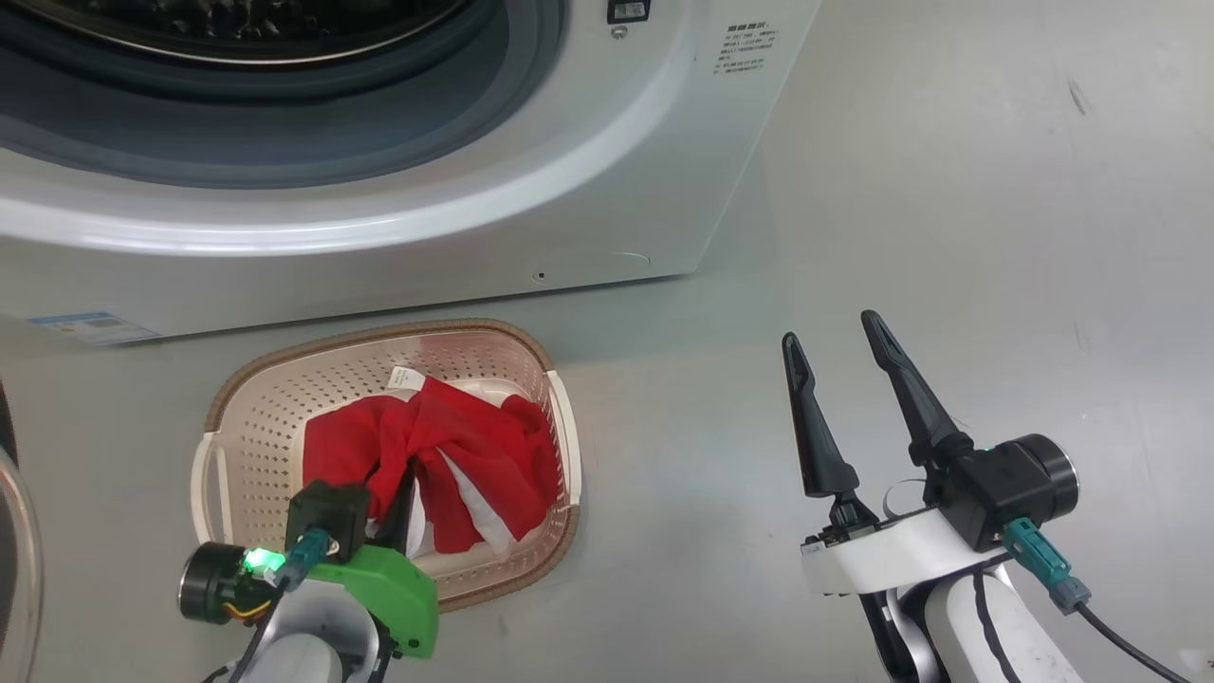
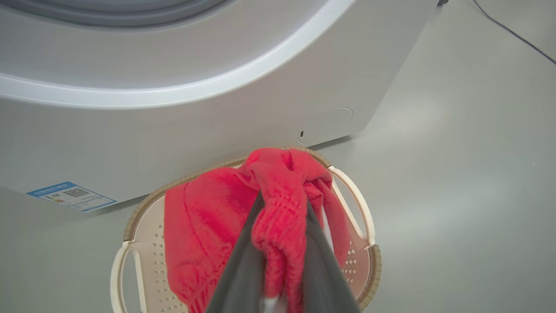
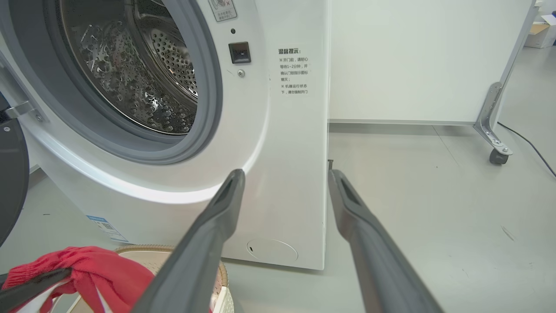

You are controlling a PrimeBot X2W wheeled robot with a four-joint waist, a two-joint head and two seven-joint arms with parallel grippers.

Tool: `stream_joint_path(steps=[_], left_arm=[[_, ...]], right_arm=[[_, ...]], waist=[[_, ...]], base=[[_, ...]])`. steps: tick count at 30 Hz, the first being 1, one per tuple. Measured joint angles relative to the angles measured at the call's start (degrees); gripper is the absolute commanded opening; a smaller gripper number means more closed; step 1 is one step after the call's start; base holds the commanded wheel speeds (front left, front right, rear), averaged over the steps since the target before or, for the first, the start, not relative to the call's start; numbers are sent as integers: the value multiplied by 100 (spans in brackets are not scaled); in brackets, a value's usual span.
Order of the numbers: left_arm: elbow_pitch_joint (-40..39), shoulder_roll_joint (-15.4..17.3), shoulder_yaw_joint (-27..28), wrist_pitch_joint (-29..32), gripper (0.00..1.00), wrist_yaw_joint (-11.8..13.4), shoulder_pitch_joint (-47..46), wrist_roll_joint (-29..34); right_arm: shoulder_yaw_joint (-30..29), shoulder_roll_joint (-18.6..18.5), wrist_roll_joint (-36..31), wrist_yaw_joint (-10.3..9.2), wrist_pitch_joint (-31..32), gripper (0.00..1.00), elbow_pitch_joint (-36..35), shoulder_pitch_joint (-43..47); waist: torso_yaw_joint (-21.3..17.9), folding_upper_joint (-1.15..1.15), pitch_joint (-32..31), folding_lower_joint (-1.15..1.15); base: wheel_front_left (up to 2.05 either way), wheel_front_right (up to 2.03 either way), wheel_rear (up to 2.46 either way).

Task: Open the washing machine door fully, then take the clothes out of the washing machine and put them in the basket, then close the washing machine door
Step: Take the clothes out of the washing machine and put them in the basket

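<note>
**Red garment going into the basket, grip not yet released**

The clothes (image 1: 446, 455) are lying bunched inside the basket (image 1: 379, 332), which is sitting on the floor (image 1: 948, 190) just in front of the washing machine (image 1: 474, 218). One fold of the red fabric is being pinched between the long fingers of the left gripper (image 2: 284, 200), whose jaws are pressed nearly together on it. In the left wrist view that fold is standing up over the basket while the rest is draping down inside the rim.

The right gripper (image 1: 827, 326) is hanging over bare floor, well apart from the basket, with its fingers spread wide and carrying nothing.

Further out, the washing machine door (image 3: 11, 174) is showing as a dark edge swung away to the side. The mouth of the machine is standing open, and the part of the drum (image 3: 139, 78) that the right wrist view reaches is showing bare perforated steel.

The step in hand looks like the drop-off: the clothes are going into the basket. The next move is calling for the left jaws to part so the fold falls free, then for the arm to lift straight up without dragging fabric over the rim. If the drum is indeed bare throughout, closing the door is what remains.
</note>
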Motion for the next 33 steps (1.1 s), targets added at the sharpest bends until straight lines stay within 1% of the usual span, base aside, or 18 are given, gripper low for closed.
stream_joint_path(steps=[6,8,10,15,24,25,26,27,28,29,31,33], left_arm=[[724,10,86,379,0,-13,-515,-16],[920,11,108,468,0,-14,-661,-19],[1116,13,136,565,0,-14,-787,-52],[1591,1,125,801,0,-164,-1069,-177],[2226,-3,274,959,0,-255,-1517,-312],[2284,-8,294,958,10,-259,-1545,-360],[2335,-15,304,954,31,-259,-1570,-394],[2391,-19,314,953,43,-259,-1596,-410],[2391,-19,314,953,86,-259,-1596,-410],[2483,-24,341,879,100,-259,-1630,-421],[2532,-29,380,780,100,-259,-1676,-422],[2604,-29,407,706,100,-259,-1741,-422]], right_arm=[[55,0,-2,5,1,100,-15,-141],[89,0,-2,51,1,100,-16,-208],[109,2,-1,51,1,100,-21,-268],[93,2,34,45,1,100,-66,-349],[92,4,60,38,1,100,-91,-568],[87,4,75,37,0,100,-91,-571],[86,4,87,37,1,100,-90,-571],[85,4,87,37,1,100,-89,-571],[85,4,87,37,1,100,-89,-571],[85,4,88,36,0,100,-87,-574],[86,4,96,34,0,100,-83,-583],[89,5,107,-8,1,100,-79,-590]], waist=[[-132,0,261,0],[-183,0,346,0],[-240,0,425,0],[-358,0,619,0],[-471,0,892,1],[-479,0,903,1],[-484,0,911,0],[-486,0,915,0],[-486,0,915,0],[-486,0,921,0],[-483,0,924,0],[-479,0,923,1]], base=[[0,0,0],[0,0,0],[0,0,0],[0,0,0],[0,0,0],[0,0,0],[0,0,0],[0,0,0],[0,0,0],[0,0,0],[0,0,0],[0,0,0]])
